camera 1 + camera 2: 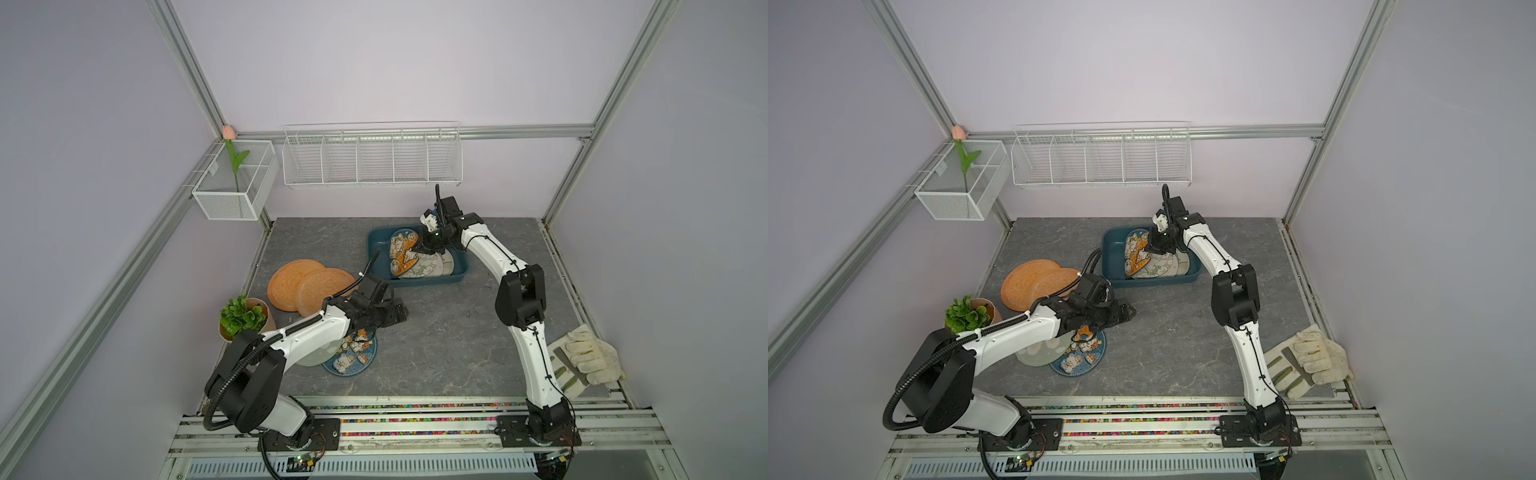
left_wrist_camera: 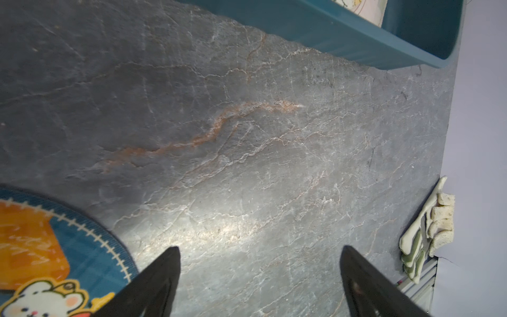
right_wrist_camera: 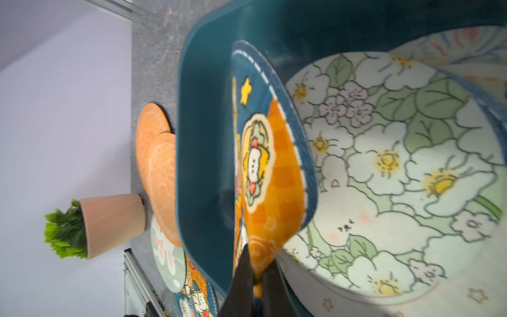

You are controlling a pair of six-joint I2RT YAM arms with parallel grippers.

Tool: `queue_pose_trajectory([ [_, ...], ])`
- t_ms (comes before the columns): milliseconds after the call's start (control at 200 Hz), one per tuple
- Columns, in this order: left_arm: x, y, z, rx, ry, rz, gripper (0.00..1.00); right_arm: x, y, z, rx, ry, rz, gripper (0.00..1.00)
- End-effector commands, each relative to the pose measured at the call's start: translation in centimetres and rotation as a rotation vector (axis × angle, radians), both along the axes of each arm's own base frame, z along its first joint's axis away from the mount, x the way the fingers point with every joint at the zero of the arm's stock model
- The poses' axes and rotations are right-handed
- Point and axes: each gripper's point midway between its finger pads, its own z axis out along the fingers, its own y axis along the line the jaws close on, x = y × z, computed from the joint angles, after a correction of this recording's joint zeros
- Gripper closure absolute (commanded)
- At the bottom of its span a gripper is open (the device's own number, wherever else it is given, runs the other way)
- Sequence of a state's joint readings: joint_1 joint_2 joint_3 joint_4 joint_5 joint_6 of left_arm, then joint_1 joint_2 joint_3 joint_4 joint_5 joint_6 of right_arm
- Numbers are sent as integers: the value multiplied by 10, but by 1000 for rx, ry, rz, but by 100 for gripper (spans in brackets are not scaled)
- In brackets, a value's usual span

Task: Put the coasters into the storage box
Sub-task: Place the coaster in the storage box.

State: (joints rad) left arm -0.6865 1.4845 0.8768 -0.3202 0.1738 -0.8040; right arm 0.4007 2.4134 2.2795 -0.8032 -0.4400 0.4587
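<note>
**Right pincer nips a coaster standing in the box**

In both top views the right gripper (image 1: pixel 420 249) (image 1: pixel 1149 249) is over the storage box (image 1: pixel 376 249). Its jaws are closed on the rim of a blue-and-orange coaster (image 1: pixel 400 246) tilted on edge inside. The left gripper (image 1: pixel 395 314) hangs spread wide and empty, just beside a blue coaster (image 1: pixel 353 360) on the table (image 1: pixel 449 332). Two orange coasters (image 1: pixel 291 282) overlap nearby.

Left wrist view: the left gripper (image 2: pixel 260 248) frames bare table, and the blue coaster (image 2: pixel 90 247), edged with white stitch marks, lies beside one finger.

Right wrist view: the right gripper (image 3: pixel 258 260) pinches the blue-and-orange coaster (image 3: pixel 274 178), printed with cartoon animals. It stands between the box wall (image 3: pixel 203 137) and a flat cream floral coaster (image 3: pixel 397 164).
</note>
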Motion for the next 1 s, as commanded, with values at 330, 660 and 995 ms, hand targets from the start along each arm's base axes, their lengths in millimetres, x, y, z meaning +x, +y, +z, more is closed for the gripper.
queue_pose_trajectory([
  [330, 0, 13, -3, 22, 6, 26, 9, -7, -48, -33, -256, 31, -24, 40],
  [660, -1, 23, -7, 42, 21, 52, 9, -15, -52, -25, -290, 19, 6, 15],
  [995, -10, 46, -10, 93, 47, 129, 8, -40, -59, -13, -333, 6, 69, 5],
])
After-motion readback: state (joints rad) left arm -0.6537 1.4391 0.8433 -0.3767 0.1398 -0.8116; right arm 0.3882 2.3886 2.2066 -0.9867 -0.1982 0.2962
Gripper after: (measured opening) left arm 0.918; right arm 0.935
